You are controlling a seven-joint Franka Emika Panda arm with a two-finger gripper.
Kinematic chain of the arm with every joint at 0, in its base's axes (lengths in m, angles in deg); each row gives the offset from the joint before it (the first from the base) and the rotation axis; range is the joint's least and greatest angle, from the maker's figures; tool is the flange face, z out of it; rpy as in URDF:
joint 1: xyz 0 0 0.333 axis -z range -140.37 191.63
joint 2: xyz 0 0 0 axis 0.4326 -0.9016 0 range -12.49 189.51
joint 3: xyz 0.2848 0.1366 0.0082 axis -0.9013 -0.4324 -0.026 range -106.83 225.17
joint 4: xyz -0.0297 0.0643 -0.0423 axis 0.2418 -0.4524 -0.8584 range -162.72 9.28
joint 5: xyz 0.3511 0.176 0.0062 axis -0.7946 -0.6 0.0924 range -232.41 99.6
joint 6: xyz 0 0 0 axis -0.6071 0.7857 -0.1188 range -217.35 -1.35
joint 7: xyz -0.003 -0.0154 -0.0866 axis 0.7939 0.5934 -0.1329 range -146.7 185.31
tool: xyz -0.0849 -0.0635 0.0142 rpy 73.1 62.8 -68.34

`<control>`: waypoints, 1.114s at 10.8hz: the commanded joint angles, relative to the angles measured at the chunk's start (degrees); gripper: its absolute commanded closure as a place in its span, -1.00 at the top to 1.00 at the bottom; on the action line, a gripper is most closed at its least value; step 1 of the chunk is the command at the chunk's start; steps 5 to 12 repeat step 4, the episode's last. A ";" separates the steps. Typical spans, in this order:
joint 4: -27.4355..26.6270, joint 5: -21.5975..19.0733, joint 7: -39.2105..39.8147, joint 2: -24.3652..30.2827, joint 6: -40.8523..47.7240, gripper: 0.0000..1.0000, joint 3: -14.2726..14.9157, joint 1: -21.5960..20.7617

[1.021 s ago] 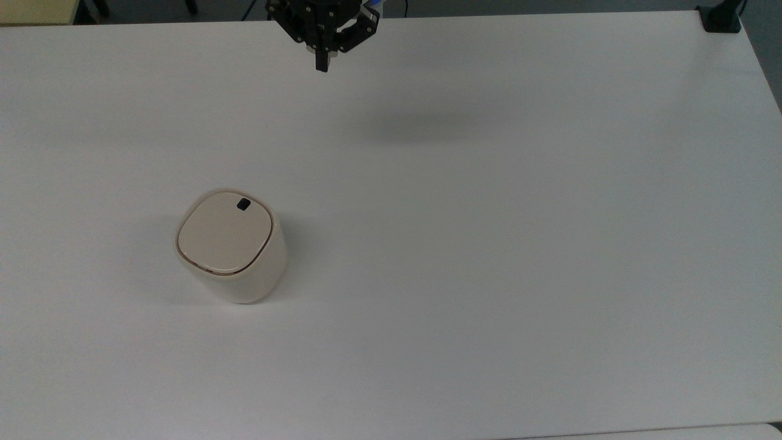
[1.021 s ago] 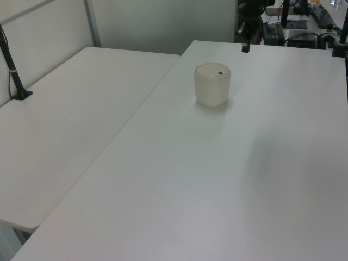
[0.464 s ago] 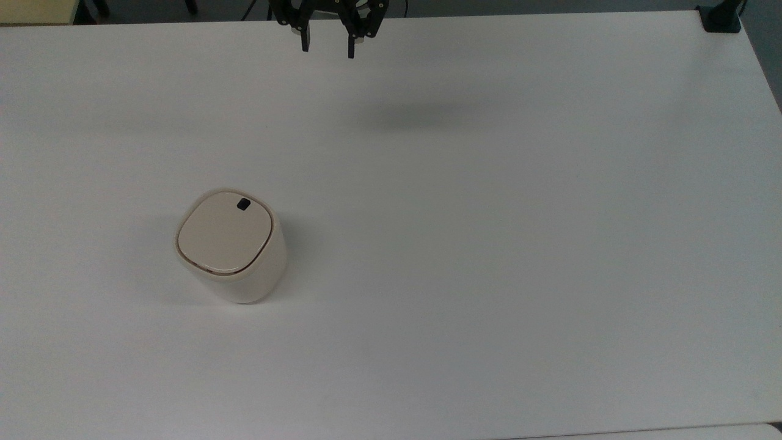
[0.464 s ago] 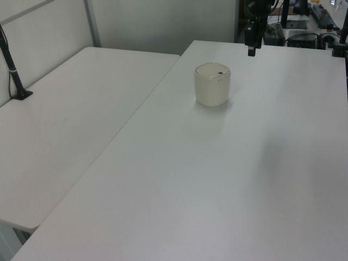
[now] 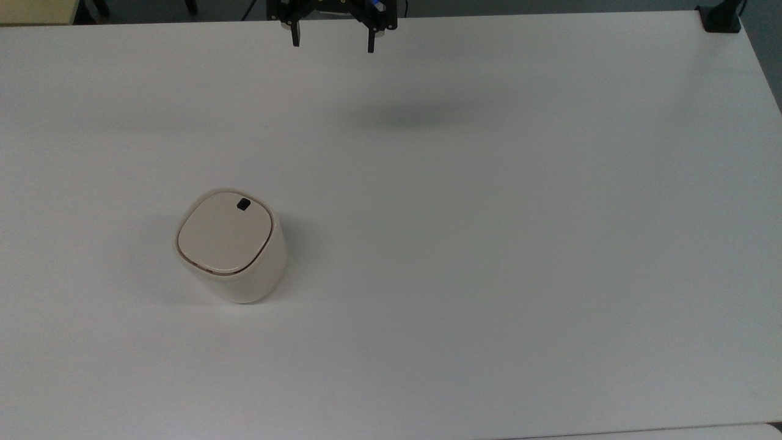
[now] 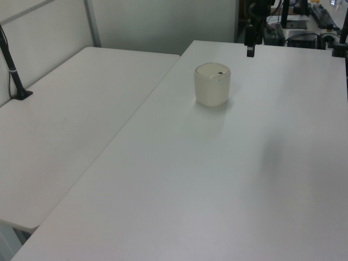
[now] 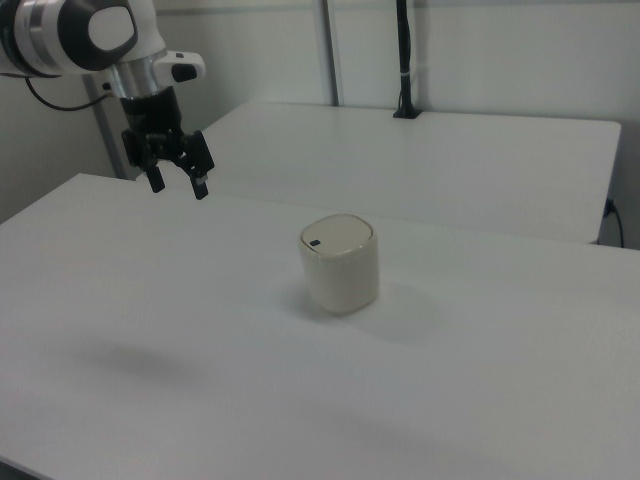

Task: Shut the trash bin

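The cream-beige trash bin (image 5: 231, 245) stands upright on the white table (image 5: 489, 244), left of centre in the top view. Its flat lid lies down on the rim, and the small black latch tab (image 5: 243, 205) faces the far edge. The same bin (image 6: 212, 84) appears in the left view, and the bin (image 7: 340, 262) sits mid-table in the right view. My gripper (image 5: 332, 44) hovers high over the table's far edge, well away from the bin, open with nothing between its fingers. The gripper (image 7: 179, 183) hangs at the right view's left, and the gripper (image 6: 250, 50) is behind the bin in the left view.
A second white table (image 6: 65, 125) adjoins on the left view's left, with a black pole clamped to it (image 6: 13, 76). A black clamp (image 5: 719, 18) sits at the table's far right corner in the top view. The arm's shadow (image 5: 415, 113) falls on the table.
The gripper's fingers have spread from shut to wide open, and the gripper has drifted slightly toward the far edge. The bin has not moved.
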 commanded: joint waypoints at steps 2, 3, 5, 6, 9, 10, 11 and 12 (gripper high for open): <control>-0.88 -1.49 4.38 1.27 0.97 1.00 0.52 0.02; -0.88 -2.10 4.47 1.35 1.05 1.00 0.61 0.02; -0.88 -2.11 4.47 1.36 1.05 1.00 0.61 0.11; -0.88 -2.11 4.47 1.36 1.05 1.00 0.61 0.11; -0.88 -2.11 4.47 1.36 1.05 1.00 0.61 0.11; -0.88 -2.11 4.47 1.36 1.05 1.00 0.61 0.11; -0.88 -2.11 4.47 1.36 1.05 1.00 0.61 0.11; -0.88 -2.11 4.47 1.36 1.05 1.00 0.61 0.11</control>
